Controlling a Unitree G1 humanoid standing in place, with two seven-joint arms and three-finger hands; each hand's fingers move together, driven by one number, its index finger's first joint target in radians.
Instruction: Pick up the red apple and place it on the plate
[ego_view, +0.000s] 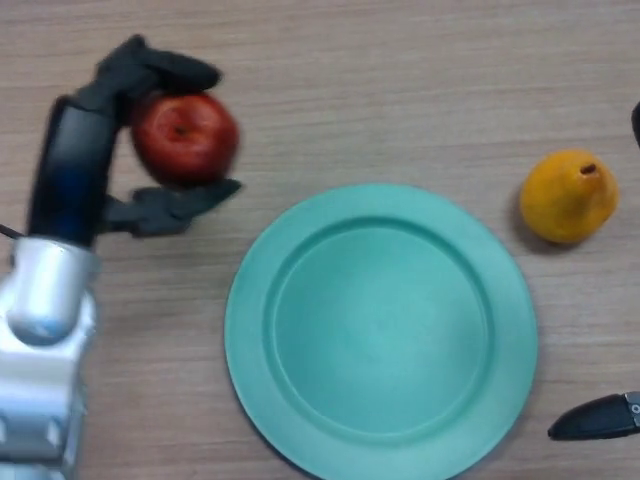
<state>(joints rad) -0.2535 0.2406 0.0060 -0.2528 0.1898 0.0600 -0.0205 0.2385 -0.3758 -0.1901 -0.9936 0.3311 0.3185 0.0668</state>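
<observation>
The red apple (185, 136) is at the upper left, held in my left hand (85, 160). The fingers curl over its far side and the thumb presses its near side. It is clear of the table. The green plate (250, 330) lies on the wooden table at the centre, just right of the apple and hand, with nothing on it. Of my right hand (598, 418) only two dark finger parts show, one at the lower right edge, beside the plate's rim, the other higher up at the right edge.
A yellow-orange pear (567, 196) lies on the table to the right of the plate, near its upper right rim. A dark finger of my right hand shows at the right edge above the pear.
</observation>
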